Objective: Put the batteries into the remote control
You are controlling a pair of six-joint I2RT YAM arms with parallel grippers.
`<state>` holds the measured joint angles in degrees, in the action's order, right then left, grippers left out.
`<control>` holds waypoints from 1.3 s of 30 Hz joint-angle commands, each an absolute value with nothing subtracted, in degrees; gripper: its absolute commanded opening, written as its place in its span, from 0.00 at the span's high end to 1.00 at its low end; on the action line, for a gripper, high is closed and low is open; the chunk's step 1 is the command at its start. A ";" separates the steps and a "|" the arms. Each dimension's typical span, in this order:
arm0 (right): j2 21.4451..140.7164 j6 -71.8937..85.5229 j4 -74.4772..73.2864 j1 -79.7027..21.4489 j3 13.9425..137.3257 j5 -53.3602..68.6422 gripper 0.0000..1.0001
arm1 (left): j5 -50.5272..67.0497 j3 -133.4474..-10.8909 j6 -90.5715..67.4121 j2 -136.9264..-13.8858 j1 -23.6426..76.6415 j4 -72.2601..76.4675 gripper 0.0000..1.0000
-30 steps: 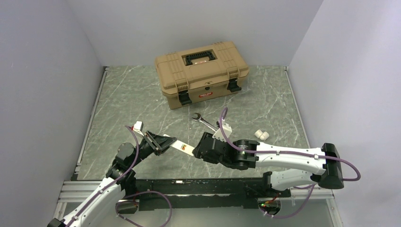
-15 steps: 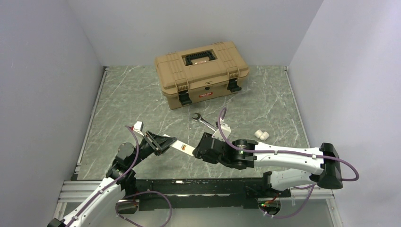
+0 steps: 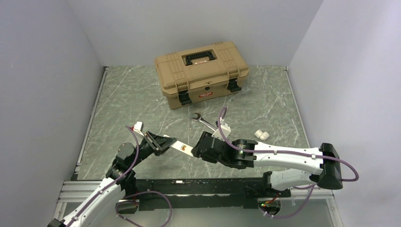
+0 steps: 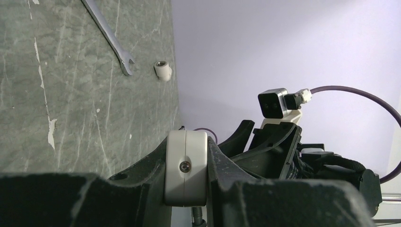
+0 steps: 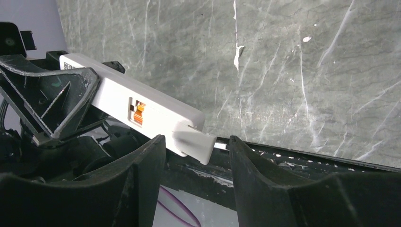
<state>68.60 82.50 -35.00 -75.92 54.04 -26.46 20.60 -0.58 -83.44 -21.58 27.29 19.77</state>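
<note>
**Remote held between the two arms**

The left gripper is clamped on one end of the remote control and holds it raised above the table, with the orange-brown recess showing. The right gripper has its jaws apart, straddling the free end. A wrench lies just beyond.

Around the arms, we find the widest free room from 9 to 11 o'clock, on the bare table left of the tan toolbox, which blocks 12 o'clock. Toward 1 o'clock a wrench lies just beyond the right gripper, and a small white pipe elbow sits near 2 o'clock. The remote control bars the gap between the left gripper and the right one. Walls close three sides.
</note>
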 commanded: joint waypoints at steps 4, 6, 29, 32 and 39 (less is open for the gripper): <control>68.47 82.79 -32.34 -75.38 53.31 -26.21 0.46 | 19.95 5.10 -83.31 -20.95 27.07 21.82 0.97; 68.61 82.80 -32.06 -75.27 53.26 -26.07 0.45 | 19.89 5.10 -83.23 -20.76 27.07 21.64 0.97; 70.03 82.06 -31.49 -74.98 53.87 -25.23 0.51 | 19.95 5.36 -83.24 -21.12 27.07 22.21 0.97; 70.27 82.01 -31.23 -74.93 53.79 -25.14 0.52 | 19.78 5.30 -83.15 -20.77 27.03 21.77 0.97; 70.58 81.61 -30.98 -74.88 54.14 -25.05 0.53 | 19.69 4.97 -82.90 -20.78 27.07 21.46 0.97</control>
<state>70.39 82.37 -32.62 -75.09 53.49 -25.21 20.23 -0.58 -83.22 -21.45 27.29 18.87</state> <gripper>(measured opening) 0.475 0.279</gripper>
